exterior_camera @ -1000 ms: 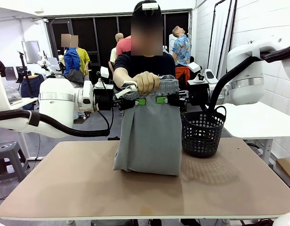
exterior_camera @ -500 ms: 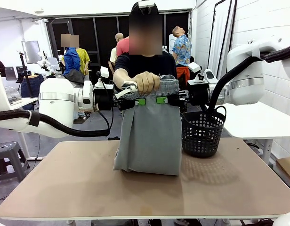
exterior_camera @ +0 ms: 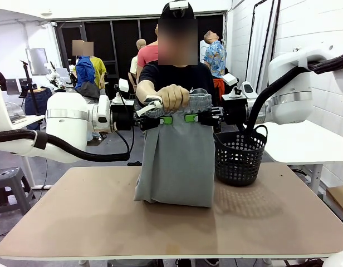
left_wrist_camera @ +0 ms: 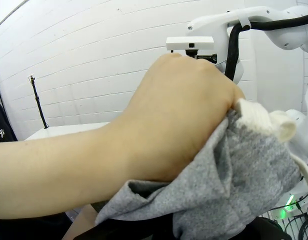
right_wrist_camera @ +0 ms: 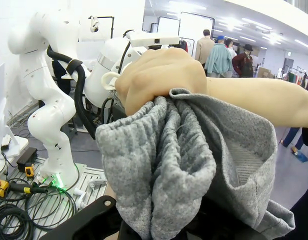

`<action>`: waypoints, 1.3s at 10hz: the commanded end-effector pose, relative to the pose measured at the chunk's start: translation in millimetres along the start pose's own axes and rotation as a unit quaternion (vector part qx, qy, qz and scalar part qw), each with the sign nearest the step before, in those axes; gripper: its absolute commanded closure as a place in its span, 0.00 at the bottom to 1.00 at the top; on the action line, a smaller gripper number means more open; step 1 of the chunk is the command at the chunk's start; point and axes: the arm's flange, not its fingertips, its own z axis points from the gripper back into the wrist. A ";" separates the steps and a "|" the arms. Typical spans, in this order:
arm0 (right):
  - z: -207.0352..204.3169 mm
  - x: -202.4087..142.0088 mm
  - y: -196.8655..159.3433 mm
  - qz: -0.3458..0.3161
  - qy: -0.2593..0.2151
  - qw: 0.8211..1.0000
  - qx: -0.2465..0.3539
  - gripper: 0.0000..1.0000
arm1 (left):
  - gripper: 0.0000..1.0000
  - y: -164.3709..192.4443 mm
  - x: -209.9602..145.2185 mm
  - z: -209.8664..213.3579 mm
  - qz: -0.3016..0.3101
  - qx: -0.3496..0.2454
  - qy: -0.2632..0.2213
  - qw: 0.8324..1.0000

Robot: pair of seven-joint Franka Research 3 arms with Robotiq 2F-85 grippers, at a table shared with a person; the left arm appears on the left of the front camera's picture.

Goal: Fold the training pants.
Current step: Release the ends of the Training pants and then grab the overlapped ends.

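One surface [exterior_camera: 77, 211] bears the hem of the training pants [exterior_camera: 177, 167], which hang just left of a black basket [exterior_camera: 238, 158]. I see the left gripper [exterior_camera: 165, 119] and right gripper [exterior_camera: 192, 118] with fingers clamped on fabric below the waistband, which a person's hand [exterior_camera: 172, 97] bunches.

Both white arms reach inward level, the black green-padded left gripper [exterior_camera: 166, 119] and right gripper [exterior_camera: 191, 118] seemingly pinching the light grey soft-fabric training pants [exterior_camera: 177, 161] beneath the person's clenched hand [exterior_camera: 172, 97].
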 end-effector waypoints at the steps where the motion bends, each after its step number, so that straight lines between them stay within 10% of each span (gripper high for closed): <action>1: 0.0 0.0 0.0 0.000 0.000 1.000 0.000 1.00 | 1.00 0.0 0.0 0.0 0.000 0.000 0.000 1.000; 2: 0.2 -0.3 -0.8 -0.006 -0.002 1.000 -0.001 1.00 | 0.94 1.2 -1.0 1.5 0.003 0.003 -0.003 1.000; 7: 2.1 -0.4 -1.6 -0.025 0.001 1.000 0.000 0.01 | 0.00 2.0 -3.4 3.1 0.008 0.005 -0.013 1.000; 13: 2.9 0.0 -1.9 -0.032 -0.002 0.999 -0.001 0.00 | 0.00 -0.3 -2.9 3.6 0.010 0.003 -0.014 1.000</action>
